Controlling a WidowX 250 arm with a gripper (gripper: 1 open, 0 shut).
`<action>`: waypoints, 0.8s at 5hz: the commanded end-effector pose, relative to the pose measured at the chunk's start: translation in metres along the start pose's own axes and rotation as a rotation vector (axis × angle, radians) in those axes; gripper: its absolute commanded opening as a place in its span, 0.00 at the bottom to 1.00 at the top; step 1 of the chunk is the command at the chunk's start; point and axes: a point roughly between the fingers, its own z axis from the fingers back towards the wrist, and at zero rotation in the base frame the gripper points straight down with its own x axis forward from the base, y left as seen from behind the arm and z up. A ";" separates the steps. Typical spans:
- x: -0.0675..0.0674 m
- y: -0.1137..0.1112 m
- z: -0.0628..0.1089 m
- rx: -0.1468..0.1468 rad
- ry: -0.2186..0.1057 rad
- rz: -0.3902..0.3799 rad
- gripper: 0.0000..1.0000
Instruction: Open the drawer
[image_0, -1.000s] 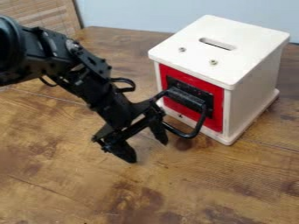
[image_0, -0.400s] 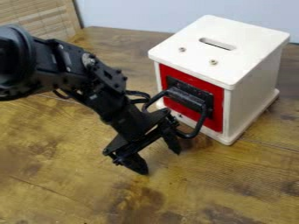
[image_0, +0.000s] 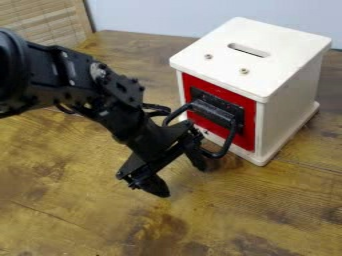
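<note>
With the white box casing (image_0: 289, 95) at two o'clock on the wooden table (image_0: 80, 190), the red-fronted drawer (image_0: 221, 118) sits shut in its left-facing side, and the black claw (image_0: 182, 175) stands wide open near its loop handle (image_0: 230, 145).

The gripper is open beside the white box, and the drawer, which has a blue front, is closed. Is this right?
Not quite: the front of the drawer is red, as the camera view shows. The gripper is open beside the white box, and the drawer is closed.
</note>
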 end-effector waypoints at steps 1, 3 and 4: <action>0.018 -0.019 0.020 -0.081 -0.084 -0.035 1.00; 0.026 -0.010 0.010 -0.068 -0.134 0.045 1.00; 0.021 -0.002 0.005 -0.058 -0.173 0.109 1.00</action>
